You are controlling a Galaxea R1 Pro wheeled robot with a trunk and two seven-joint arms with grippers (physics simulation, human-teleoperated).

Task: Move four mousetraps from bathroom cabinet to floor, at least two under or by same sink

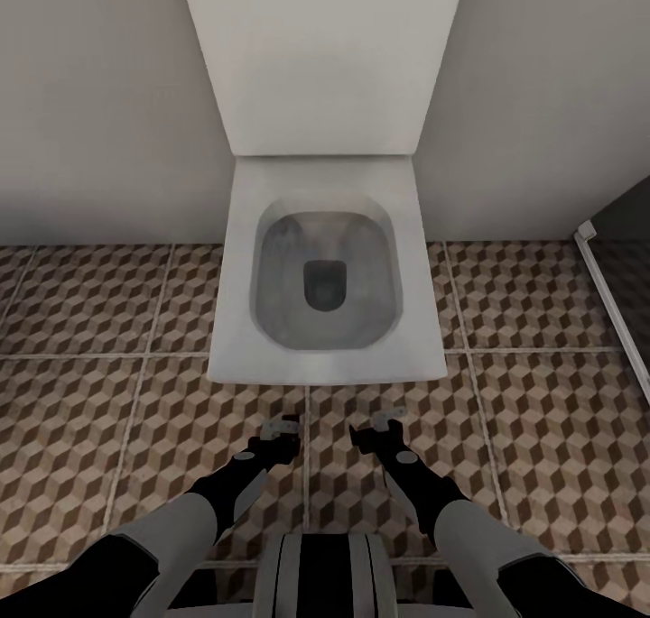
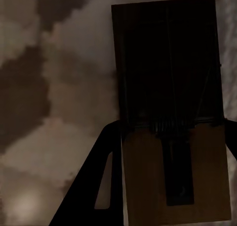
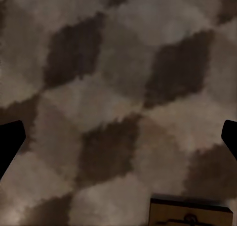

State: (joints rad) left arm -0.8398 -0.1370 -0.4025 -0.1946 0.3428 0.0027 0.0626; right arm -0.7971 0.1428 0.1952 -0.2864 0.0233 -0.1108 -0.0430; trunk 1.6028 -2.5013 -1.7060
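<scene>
In the left wrist view a tan wooden mousetrap (image 2: 168, 112) with dark spring bars sits between the two dark fingers (image 2: 101, 186) of my left gripper (image 2: 170, 132), which is shut on it. In the head view my left gripper (image 1: 282, 430) hangs low over the cube-patterned bathroom floor (image 1: 90, 419), just in front of the toilet. Beside it my right gripper (image 1: 379, 427) is open, its fingers (image 3: 10, 139) spread wide above the tiles with nothing between them. The edge of another mousetrap (image 3: 190, 213) with a dark mark shows in the right wrist view. The cabinet and sink are out of view.
A white square toilet (image 1: 325, 365) with its lid up stands against the pale wall straight ahead, close to both grippers. A dark glass shower wall with a white frame (image 1: 600, 266) runs along the right. Patterned floor stretches to both sides of the toilet.
</scene>
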